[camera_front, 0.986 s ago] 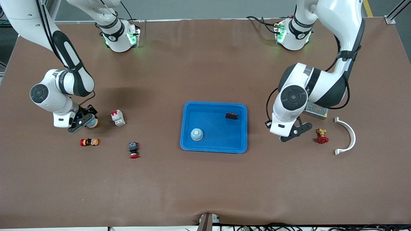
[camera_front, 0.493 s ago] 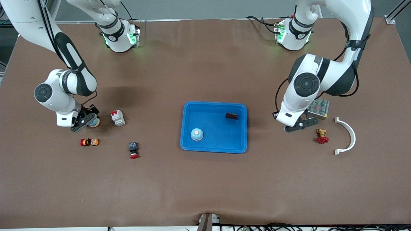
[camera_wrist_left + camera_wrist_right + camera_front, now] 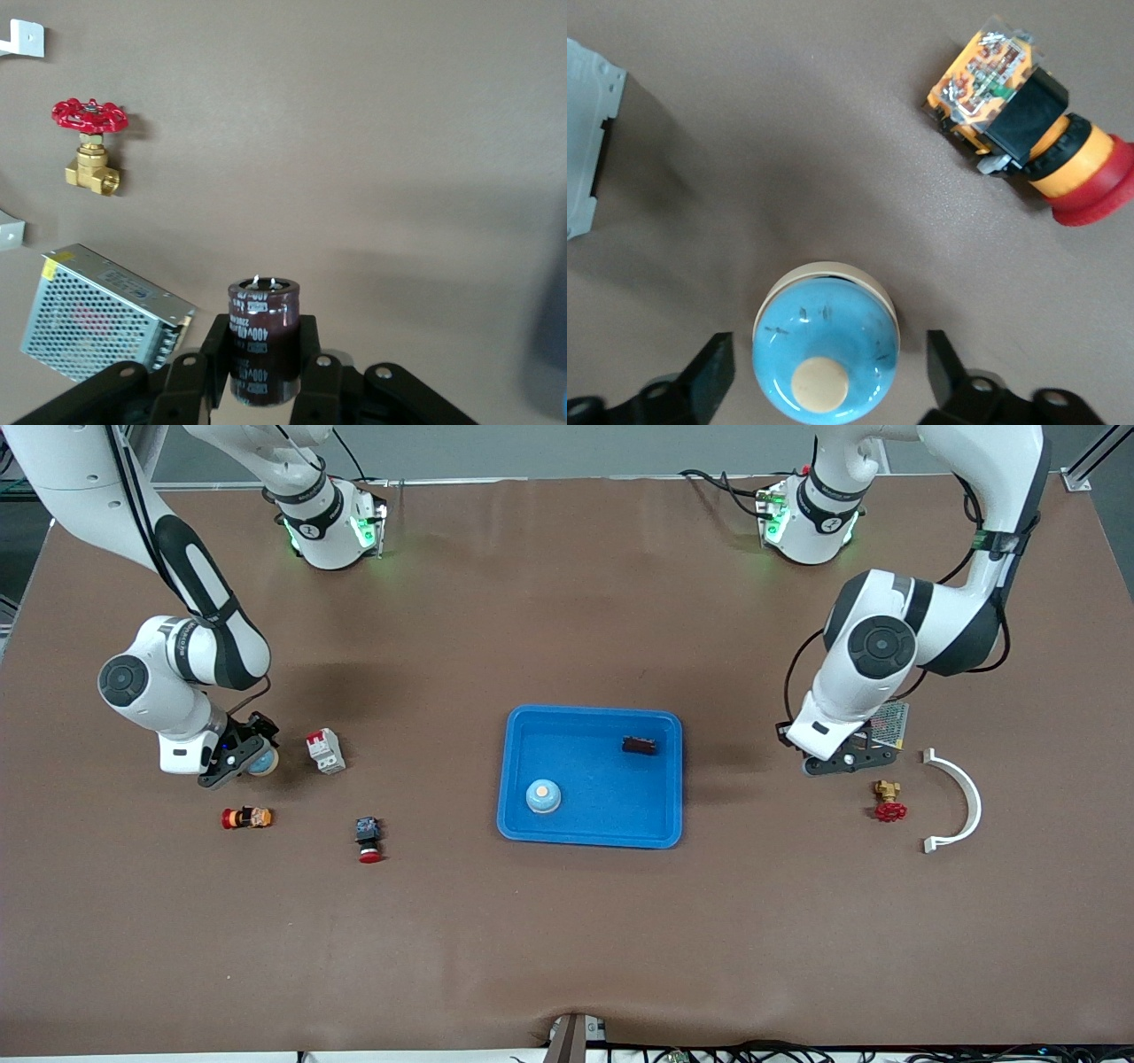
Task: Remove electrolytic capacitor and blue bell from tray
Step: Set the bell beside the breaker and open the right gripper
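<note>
Left gripper (image 3: 266, 376): clamped on a capacitor (image 3: 264, 341), up over the table by the mesh box (image 3: 889, 722), at the valve's (image 3: 888, 801) 11 o'clock.
Right gripper (image 3: 824, 372): fingers apart around a bell (image 3: 826, 350) resting on the table, at the breaker's (image 3: 325, 750) 9 o'clock.
Tray (image 3: 592, 835): holds 1 more bell (image 3: 542, 795) and a dark part (image 3: 639, 745), mid-table.

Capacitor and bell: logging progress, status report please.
Left gripper shut on capacitor, above the table near the power supply. Right gripper open, straddling bell on the table. Nothing in the way.
</note>
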Motion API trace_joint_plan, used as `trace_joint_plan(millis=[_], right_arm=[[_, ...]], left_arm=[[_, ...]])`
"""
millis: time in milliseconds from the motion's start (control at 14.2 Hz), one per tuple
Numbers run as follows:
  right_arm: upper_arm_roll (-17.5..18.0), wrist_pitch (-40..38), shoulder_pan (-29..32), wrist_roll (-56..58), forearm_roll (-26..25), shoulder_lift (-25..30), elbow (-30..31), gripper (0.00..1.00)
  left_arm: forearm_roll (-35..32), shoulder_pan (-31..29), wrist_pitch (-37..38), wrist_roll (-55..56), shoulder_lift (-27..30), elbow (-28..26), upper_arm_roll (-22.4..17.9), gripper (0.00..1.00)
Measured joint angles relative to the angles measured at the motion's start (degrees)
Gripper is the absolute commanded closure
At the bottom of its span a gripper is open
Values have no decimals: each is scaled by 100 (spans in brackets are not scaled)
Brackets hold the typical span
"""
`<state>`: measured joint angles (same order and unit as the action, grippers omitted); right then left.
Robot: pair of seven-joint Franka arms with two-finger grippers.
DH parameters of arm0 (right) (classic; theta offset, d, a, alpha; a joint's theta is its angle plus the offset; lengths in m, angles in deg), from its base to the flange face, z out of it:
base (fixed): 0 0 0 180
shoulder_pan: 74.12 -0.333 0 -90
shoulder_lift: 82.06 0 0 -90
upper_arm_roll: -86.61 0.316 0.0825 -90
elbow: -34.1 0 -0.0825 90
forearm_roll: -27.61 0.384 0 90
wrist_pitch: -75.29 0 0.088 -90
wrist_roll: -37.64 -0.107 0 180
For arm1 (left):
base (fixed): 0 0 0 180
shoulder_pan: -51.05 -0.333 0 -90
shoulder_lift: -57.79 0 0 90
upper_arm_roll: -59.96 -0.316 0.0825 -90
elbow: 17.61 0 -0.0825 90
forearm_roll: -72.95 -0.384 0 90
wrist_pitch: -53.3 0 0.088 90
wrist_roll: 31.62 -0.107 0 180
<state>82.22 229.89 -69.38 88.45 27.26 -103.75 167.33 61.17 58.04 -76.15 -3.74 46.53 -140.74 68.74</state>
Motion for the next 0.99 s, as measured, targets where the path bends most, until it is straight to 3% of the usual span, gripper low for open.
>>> trace_joint_plan(millis=[211, 352, 704, 986], right_arm=[[6, -258, 0, -22, 0, 56, -114, 0], [6, -1015, 0, -67, 22, 201, -458, 0], [37, -3588, -34, -642, 130, 617, -2133, 0], [107, -4949, -652, -2319, 145, 639, -3474, 0]], left_arm=[[40, -41, -155, -273, 54, -181, 8, 100], [41, -41, -545, -303, 56, -394, 20, 100], [94, -212, -1973, -303, 57, -1152, 20, 100], [94, -286, -2337, -303, 57, -1433, 22, 100]])
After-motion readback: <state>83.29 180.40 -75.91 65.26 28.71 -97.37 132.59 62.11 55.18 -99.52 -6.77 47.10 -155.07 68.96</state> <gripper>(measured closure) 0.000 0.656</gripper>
